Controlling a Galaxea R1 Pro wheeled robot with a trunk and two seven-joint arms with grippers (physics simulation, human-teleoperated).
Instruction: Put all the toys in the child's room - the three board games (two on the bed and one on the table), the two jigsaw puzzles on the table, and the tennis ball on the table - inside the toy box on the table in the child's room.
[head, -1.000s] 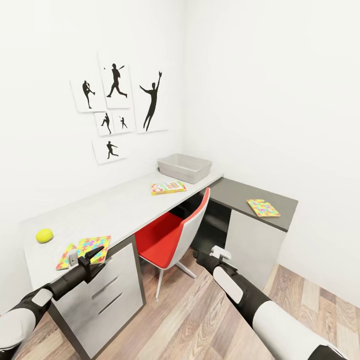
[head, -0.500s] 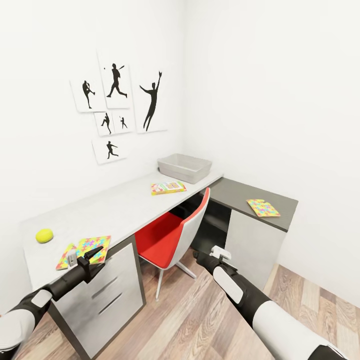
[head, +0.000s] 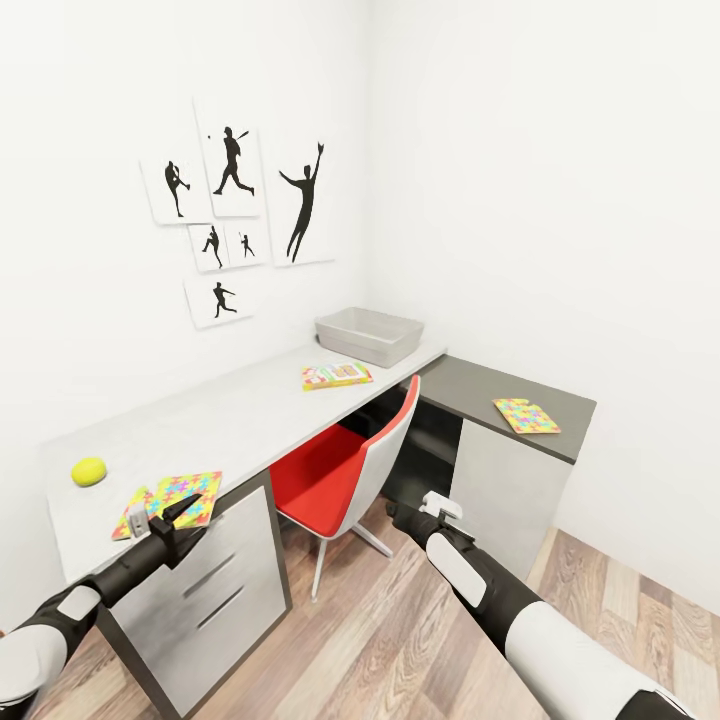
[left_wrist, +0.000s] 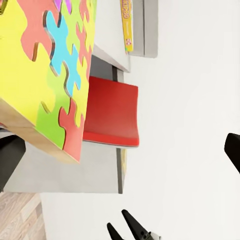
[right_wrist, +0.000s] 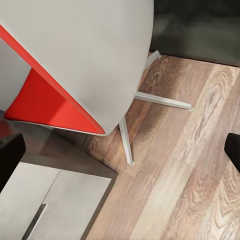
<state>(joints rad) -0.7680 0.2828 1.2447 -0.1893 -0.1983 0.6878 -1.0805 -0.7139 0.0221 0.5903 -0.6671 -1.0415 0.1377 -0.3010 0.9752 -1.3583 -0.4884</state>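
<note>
Toy box at far end of tabletop looks empty; board game just beside it, jigsaw puzzles and tennis ball well away; left hand and right hand fingers apart, empty.

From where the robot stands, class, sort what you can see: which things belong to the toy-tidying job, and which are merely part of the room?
Belongs to the job:
toy box
board game
near jigsaw puzzle
far jigsaw puzzle
tennis ball
table

Just part of the room:
red chair
silhouette sports pictures
wood-plank floor
</note>
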